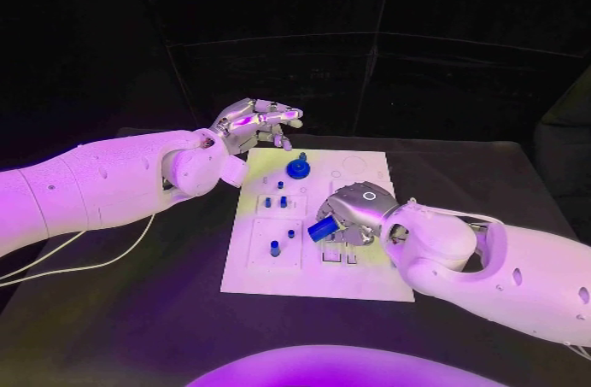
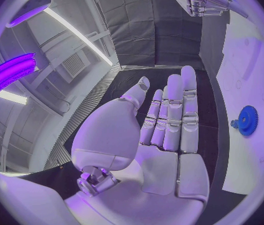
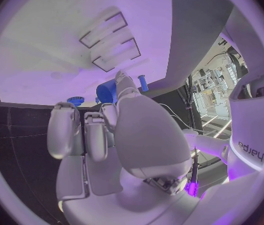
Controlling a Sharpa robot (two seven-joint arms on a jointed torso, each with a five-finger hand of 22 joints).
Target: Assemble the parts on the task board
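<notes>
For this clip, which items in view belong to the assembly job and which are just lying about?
Part of the job: task board; blue gear standing on it; small blue pegs on the board; blue part held by the right hand; left hand, holding nothing.

Just there: black table; white cable.

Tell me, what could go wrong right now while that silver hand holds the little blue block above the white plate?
The right hand pinches the small blue block at its fingertips, so it might slip and drop onto the white task board. Small blue pegs stand close by; the hand could knock them while lowering. The open left hand hovers at the board's far edge near the blue gear and might bump it.
</notes>
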